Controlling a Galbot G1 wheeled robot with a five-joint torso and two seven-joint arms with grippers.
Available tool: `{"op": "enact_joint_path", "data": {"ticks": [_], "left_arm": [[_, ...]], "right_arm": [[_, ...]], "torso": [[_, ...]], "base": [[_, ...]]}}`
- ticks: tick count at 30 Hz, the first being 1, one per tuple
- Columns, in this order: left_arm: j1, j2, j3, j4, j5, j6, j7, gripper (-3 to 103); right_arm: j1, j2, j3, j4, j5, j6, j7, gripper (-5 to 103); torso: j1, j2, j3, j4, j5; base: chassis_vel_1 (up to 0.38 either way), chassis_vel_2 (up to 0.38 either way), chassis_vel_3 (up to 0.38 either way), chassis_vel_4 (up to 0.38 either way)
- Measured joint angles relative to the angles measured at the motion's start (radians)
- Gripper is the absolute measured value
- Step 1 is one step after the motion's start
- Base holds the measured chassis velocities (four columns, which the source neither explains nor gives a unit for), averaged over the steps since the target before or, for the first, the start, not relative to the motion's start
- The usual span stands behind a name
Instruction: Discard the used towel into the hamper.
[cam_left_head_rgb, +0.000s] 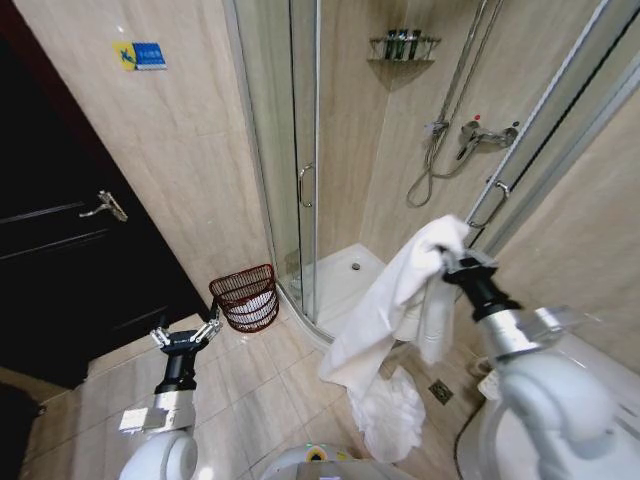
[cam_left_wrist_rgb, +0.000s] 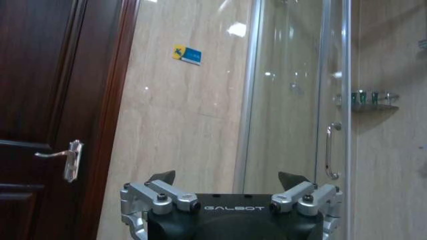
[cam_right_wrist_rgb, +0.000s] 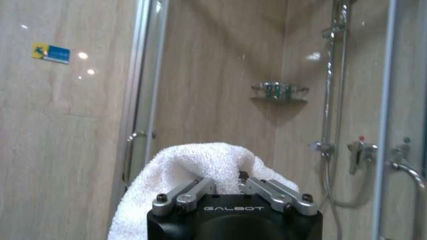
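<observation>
My right gripper (cam_left_head_rgb: 443, 262) pinches the white towel (cam_left_head_rgb: 385, 320) mid-frame right; my left gripper (cam_left_head_rgb: 186, 335), fingers spread, hangs lower left beside the hamper (cam_left_head_rgb: 245, 297).

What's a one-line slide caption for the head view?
Right gripper holds the white towel up beside the shower; hamper sits on the floor, left gripper open and empty.

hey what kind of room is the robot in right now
A bathroom, most likely a hotel one: a glass shower enclosure with a wall-mounted shower mixer, a corner shelf of small toiletry bottles, and a tiled floor.
</observation>
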Motion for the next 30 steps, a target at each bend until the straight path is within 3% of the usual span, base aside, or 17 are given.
{"op": "enact_joint_path", "data": {"ticks": [17, 23, 30], "left_arm": [[-0.058, 0.064, -0.004, 0.033, -0.036, 0.073, -0.008, 100], [-0.07, 0.08, -0.005, 0.061, -0.041, 0.07, -0.004, 100], [-0.075, 0.089, -0.012, 0.098, -0.056, 0.009, -0.005, 100]], "right_arm": [[-0.002, 0.054, -0.078, -0.003, -0.104, 0.023, 0.017, 9], [-0.009, 0.064, -0.108, -0.004, -0.135, 0.033, 0.016, 9], [-0.001, 0.067, -0.134, -0.004, -0.173, 0.052, 0.01, 9]], "torso": [[0.0, 0.0, 0.0, -0.0001, 0.0002], [0.0, 0.0, 0.0, -0.0002, 0.0001], [0.0, 0.0, 0.0, 0.0003, 0.0]], "base": [[0.0, 0.0, 0.0, 0.0], [0.011, 0.007, 0.011, 0.018], [0.054, 0.039, 0.04, 0.048]]}}
